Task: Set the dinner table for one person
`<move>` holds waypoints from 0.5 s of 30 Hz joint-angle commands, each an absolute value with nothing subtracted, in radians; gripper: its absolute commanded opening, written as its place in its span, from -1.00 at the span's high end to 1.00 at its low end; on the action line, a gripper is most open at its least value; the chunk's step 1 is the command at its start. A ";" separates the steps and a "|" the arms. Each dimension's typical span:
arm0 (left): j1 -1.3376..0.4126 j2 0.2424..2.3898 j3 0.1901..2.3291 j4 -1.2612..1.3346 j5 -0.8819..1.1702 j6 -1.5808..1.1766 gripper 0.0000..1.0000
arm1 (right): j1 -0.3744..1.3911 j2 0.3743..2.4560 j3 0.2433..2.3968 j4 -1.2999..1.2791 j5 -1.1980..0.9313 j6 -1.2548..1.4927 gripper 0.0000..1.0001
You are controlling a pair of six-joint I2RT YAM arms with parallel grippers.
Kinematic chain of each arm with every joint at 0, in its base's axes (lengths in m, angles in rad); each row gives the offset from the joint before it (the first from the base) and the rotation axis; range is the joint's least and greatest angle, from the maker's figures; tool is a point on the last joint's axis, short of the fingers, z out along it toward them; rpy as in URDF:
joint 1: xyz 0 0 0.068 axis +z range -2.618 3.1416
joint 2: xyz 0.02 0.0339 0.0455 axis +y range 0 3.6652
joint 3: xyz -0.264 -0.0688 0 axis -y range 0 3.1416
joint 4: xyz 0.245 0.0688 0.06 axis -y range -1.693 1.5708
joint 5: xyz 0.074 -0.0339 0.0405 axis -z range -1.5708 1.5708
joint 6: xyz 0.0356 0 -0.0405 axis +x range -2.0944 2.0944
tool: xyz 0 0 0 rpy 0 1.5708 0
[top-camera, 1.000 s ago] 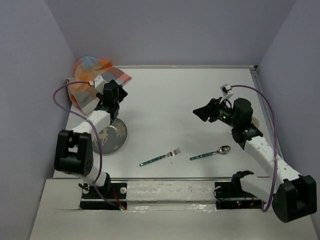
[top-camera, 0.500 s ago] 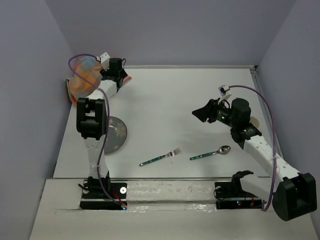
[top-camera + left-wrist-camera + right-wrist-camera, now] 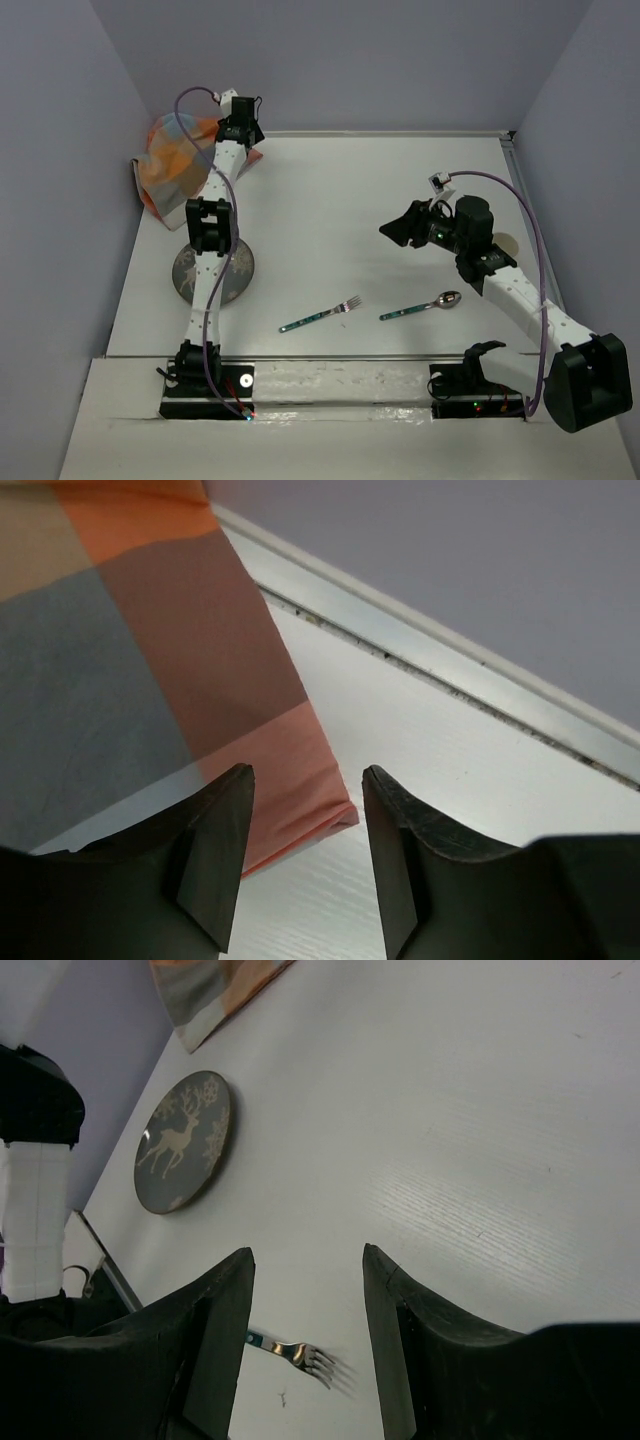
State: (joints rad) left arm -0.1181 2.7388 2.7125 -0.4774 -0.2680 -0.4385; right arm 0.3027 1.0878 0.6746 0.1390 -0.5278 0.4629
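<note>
The white dinner table (image 3: 340,200) carries a dark plate with a deer picture (image 3: 232,275), a fork (image 3: 322,314) and a spoon (image 3: 422,307), both with green handles. My left gripper (image 3: 244,158) is open at the far left corner, and the corner of the orange-and-blue checked cloth mat (image 3: 150,660) lies between its fingers (image 3: 220,850) in the left wrist view. My right gripper (image 3: 392,230) is open and empty above the table's right middle. Its wrist view shows the plate (image 3: 185,1140) and the fork (image 3: 300,1353) below it.
The mat (image 3: 170,165) lies bunched against the left wall. The back wall's rail (image 3: 450,650) runs just past the mat's corner. The outstretched left arm (image 3: 210,230) crosses the plate's middle. A pale round thing (image 3: 510,243) shows behind the right arm.
My left arm has swung out to the far left corner, over the mat's corner. The right gripper has shifted slightly left.
</note>
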 commanded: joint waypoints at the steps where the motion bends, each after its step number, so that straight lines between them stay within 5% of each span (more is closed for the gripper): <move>1: -0.129 2.776 2.774 -0.632 -0.196 -0.431 -0.15 | 0.310 1.085 0.718 0.173 -0.538 0.445 -0.07; 13: -0.159 2.815 2.770 -0.657 -0.141 -0.410 0.17 | 0.319 1.072 0.715 0.181 -0.535 0.443 -0.06; 15: -0.175 2.818 2.769 -0.654 -0.138 -0.382 0.34 | 0.319 1.069 0.715 0.181 -0.534 0.443 -0.06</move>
